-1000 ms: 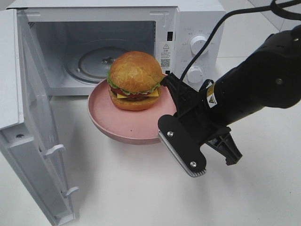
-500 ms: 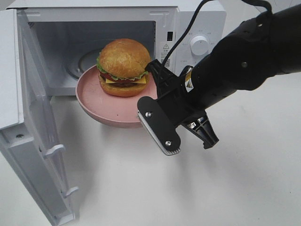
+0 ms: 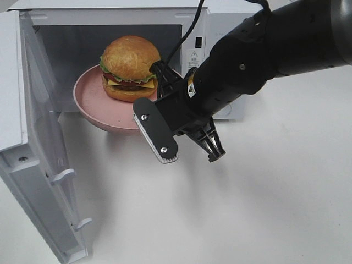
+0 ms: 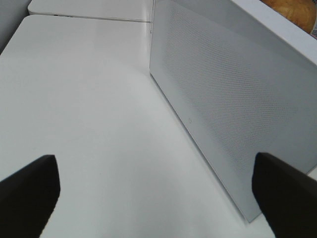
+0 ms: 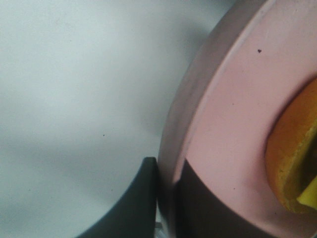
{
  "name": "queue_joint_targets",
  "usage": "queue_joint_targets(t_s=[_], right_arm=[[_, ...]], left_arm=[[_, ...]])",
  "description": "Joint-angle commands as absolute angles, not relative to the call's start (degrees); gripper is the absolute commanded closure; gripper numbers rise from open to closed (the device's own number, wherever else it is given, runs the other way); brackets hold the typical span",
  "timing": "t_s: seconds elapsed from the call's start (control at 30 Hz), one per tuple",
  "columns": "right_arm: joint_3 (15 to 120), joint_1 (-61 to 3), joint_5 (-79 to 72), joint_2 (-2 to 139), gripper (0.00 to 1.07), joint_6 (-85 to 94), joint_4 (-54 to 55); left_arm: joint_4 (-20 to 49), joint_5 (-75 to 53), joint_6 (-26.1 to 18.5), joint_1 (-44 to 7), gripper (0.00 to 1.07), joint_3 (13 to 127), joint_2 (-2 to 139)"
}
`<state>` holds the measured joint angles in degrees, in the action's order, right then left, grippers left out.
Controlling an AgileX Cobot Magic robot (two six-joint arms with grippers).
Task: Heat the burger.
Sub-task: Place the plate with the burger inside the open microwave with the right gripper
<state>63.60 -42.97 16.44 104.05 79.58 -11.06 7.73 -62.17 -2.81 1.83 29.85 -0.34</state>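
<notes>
**Right gripper [image 5: 167, 198] is pinching the right rim of the pink plate [image 3: 88, 102], which is carrying the burger [image 3: 130, 67] at the mouth of the microwave oven [image 3: 110, 16].**
The burger is sitting on the plate, left of the pinching fingers and farther back, not touching them. It is standing upright with the top bun up; being round, it is showing no long side. The plate is reaching partly into the oven cavity, beside the open door [image 3: 44, 165]. The left gripper [image 4: 156, 193] is hanging near that door with fingers spread wide, holding nothing.
</notes>
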Motion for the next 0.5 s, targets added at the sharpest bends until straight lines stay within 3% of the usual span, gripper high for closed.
queue_joint_targets(t_s=[0.03, 0.5], right_arm=[[65.3, -43.0, 12.5, 104.2, 1.07, 79.2, -11.8], [71.2, -43.0, 14.8, 109.1, 1.07, 79.2, -11.9]], left_arm=[[7.9, -61.4, -2.9, 1.9, 0.09, 29.6, -1.4], [7.9, -61.4, -2.9, 1.9, 0.09, 29.6, -1.4]])
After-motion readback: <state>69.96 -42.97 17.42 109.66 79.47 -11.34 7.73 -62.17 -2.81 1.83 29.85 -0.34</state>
